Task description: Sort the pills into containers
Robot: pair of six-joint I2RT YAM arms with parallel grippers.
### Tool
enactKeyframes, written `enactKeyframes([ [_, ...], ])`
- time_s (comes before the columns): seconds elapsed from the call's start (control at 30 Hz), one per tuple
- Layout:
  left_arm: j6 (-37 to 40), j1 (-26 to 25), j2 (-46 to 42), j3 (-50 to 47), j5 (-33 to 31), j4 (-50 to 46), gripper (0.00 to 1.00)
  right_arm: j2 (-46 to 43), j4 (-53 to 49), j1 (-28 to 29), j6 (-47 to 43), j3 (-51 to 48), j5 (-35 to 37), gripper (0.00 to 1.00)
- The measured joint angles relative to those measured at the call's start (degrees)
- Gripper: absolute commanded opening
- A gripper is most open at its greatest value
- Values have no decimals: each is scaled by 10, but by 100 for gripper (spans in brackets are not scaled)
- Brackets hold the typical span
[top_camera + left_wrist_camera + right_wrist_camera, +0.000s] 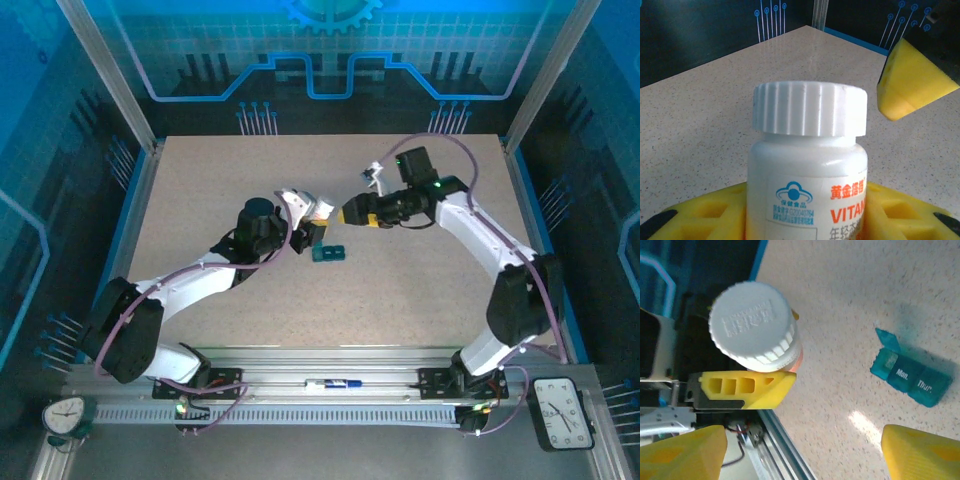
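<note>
The left gripper (805, 220) clamps a white plastic pill bottle with ribbed cap (807, 150), its label (840, 212) cut off at the frame's lower edge. The right gripper (802, 442) gapes empty. The small teal-green plastic pill box (910, 372) lies at the table's centre.

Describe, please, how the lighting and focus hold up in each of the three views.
Top external: blue tint around the edges, the table evenly lit, shadows soft. Left wrist: the bottle is sharp and its label legible. Right wrist: a glare patch on the table below the pill box; the right fingers at the bottom edge are blurred.
</note>
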Motion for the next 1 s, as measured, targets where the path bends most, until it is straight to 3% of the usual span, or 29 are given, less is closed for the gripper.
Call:
enactKeyframes([
  [0.17,-13,3,-5,5,11,-7,18,-33,134,2,122,-79,51,80],
  [0.37,-29,6,-5,27,44,-23,18,-39,225,35,210,-89,143,80],
  [0.73,-33,9,-5,39,74,-43,18,-37,268,75,245,-55,198,79],
  [1.0,-33,9,-5,39,74,-46,18,-18,272,97,246,-43,199,69],
])
